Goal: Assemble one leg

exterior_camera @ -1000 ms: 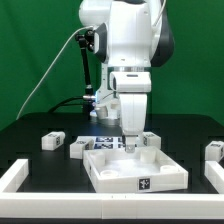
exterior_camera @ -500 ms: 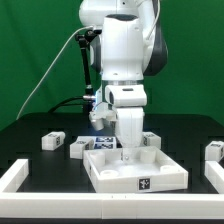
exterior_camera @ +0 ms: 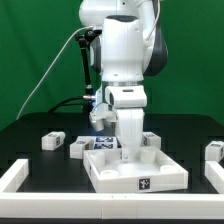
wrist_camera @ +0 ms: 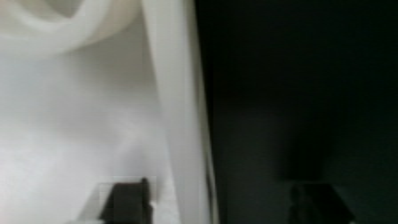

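The large white square panel (exterior_camera: pixel 150 168) with a raised rim lies at the table's middle. My gripper (exterior_camera: pixel 128 143) hangs straight down over the panel's far rim. In the wrist view the gripper (wrist_camera: pixel 217 203) is open: one dark finger (wrist_camera: pixel 125 202) is over the panel (wrist_camera: pixel 71 130) and the other is over the dark table, with the rim (wrist_camera: pixel 175 110) between them. It holds nothing. Two small white legs with marker tags lie to the exterior view's left of the panel, one (exterior_camera: pixel 52 140) further off and one (exterior_camera: pixel 80 147) close to it. A third leg (exterior_camera: pixel 213 150) lies at the right.
The marker board (exterior_camera: pixel 104 141) lies behind the panel, partly hidden by the gripper. White rails stand at the table's front left (exterior_camera: pixel 14 176) and front right (exterior_camera: pixel 212 174). A black cable hangs behind the arm.
The arm has shifted a little to the exterior view's left and turned its wrist. In the last half second it has held still. The legs and panel have not moved.
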You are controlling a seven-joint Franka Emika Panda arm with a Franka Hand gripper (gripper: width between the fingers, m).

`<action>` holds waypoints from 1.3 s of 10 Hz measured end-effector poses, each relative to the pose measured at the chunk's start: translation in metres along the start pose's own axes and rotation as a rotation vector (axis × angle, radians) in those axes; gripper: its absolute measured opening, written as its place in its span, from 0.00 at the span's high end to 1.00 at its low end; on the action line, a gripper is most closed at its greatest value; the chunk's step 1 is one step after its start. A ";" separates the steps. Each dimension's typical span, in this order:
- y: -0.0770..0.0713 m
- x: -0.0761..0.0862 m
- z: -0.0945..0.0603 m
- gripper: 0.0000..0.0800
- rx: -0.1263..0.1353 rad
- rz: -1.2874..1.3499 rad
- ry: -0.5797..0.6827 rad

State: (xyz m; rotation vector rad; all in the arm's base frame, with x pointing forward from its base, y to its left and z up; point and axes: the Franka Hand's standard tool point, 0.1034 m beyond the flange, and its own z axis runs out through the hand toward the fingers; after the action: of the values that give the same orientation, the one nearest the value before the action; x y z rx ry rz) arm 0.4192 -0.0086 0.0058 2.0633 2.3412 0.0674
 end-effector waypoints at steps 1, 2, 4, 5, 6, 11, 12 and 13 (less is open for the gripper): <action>0.000 0.000 0.000 0.69 0.000 0.000 0.000; 0.000 0.000 0.000 0.90 0.000 -0.001 0.000; 0.000 0.000 0.000 0.93 0.000 0.002 0.000; 0.000 0.000 0.000 0.93 0.000 0.002 0.000; 0.000 0.000 0.000 0.93 0.000 0.002 0.000; 0.003 0.006 0.000 0.92 0.001 0.006 0.000; 0.008 0.016 0.000 0.92 0.002 0.018 -0.001; 0.012 0.029 0.000 0.92 0.017 0.052 -0.007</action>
State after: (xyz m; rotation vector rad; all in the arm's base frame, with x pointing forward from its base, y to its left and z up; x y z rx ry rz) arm 0.4277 0.0219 0.0064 2.1286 2.2919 0.0406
